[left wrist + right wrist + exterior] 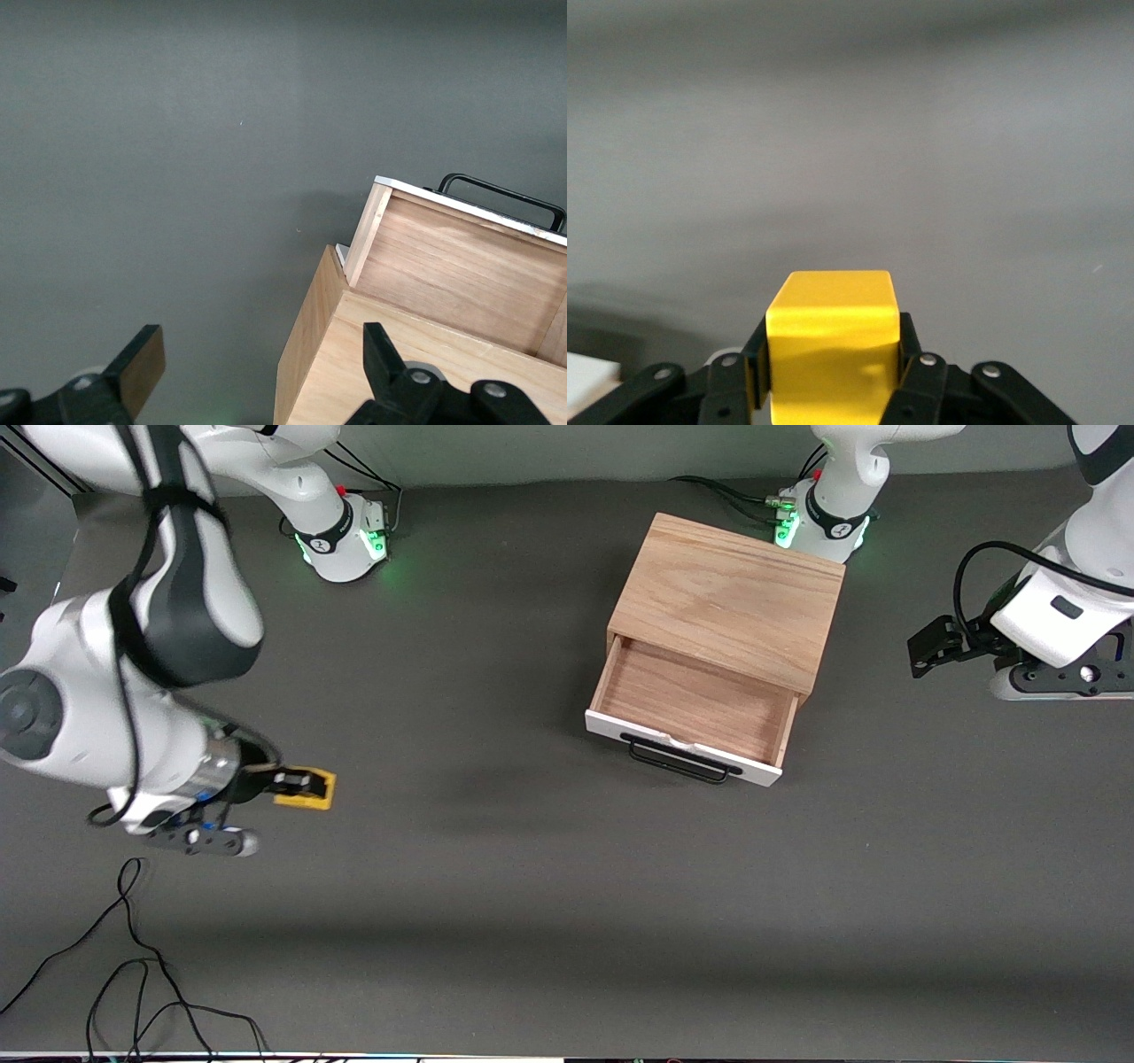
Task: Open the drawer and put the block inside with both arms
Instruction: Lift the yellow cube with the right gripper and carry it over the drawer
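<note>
block: small stiff yellow cube, likely light, smooth-faced, clenched on two opposite flat sides by my right gripper near the desk edge at the right arm's end | drawer: open | left gripper: released, waiting beside the box

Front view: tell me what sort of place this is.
Probably a robotics lab test bench. Two bolted-down white arms work a bare dark grey table: the right hand grips a yellow block, the left hand waits open beside a light-oak box whose drawer is open.
</note>
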Action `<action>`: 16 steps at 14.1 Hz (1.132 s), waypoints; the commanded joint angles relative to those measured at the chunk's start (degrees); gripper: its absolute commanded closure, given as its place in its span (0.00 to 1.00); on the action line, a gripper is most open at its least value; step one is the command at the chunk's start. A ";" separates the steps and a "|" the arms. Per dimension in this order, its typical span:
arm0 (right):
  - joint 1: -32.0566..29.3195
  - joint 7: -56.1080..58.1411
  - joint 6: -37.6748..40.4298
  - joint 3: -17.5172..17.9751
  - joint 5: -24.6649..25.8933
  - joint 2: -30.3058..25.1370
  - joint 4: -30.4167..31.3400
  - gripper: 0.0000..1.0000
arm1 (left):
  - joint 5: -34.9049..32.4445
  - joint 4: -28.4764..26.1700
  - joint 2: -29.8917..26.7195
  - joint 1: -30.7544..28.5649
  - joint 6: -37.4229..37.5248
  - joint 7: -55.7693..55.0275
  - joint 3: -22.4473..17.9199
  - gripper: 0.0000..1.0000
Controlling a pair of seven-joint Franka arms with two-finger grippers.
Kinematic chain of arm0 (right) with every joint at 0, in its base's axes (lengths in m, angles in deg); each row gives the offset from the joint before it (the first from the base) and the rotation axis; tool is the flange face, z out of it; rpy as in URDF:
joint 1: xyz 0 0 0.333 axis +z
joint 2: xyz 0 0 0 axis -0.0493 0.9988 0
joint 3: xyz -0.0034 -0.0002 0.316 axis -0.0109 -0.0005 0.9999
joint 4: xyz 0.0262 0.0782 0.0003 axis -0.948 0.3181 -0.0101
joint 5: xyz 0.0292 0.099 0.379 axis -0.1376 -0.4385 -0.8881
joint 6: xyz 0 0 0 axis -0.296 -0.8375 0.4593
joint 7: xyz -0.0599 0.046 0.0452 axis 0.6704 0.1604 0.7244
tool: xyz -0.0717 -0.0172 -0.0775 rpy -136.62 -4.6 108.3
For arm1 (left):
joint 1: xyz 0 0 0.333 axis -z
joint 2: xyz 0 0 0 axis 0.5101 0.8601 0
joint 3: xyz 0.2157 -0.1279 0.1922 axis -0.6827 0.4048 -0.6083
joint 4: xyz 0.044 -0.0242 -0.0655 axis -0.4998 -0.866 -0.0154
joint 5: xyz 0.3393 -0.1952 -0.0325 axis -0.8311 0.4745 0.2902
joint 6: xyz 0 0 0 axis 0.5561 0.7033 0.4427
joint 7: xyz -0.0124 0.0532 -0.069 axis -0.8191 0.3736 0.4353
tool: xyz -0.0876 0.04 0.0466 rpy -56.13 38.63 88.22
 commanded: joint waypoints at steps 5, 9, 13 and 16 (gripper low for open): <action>16.85 -22.11 1.43 -0.50 -0.54 5.00 -11.20 1.00 | -0.34 -0.01 -0.50 -0.20 0.77 1.11 0.01 0.00; 24.94 -30.47 -0.14 -0.50 -0.45 11.15 -17.28 1.00 | -0.34 -0.10 -0.50 -0.20 0.77 1.11 0.01 0.00; 32.32 -37.41 -7.52 -0.59 -0.36 17.12 -17.99 1.00 | -0.34 -0.01 -0.50 -0.20 0.68 1.11 0.01 0.00; 35.76 -40.58 -12.01 -0.59 -0.01 20.38 -17.90 1.00 | -0.34 -0.10 -0.50 -0.20 0.77 1.11 0.01 0.00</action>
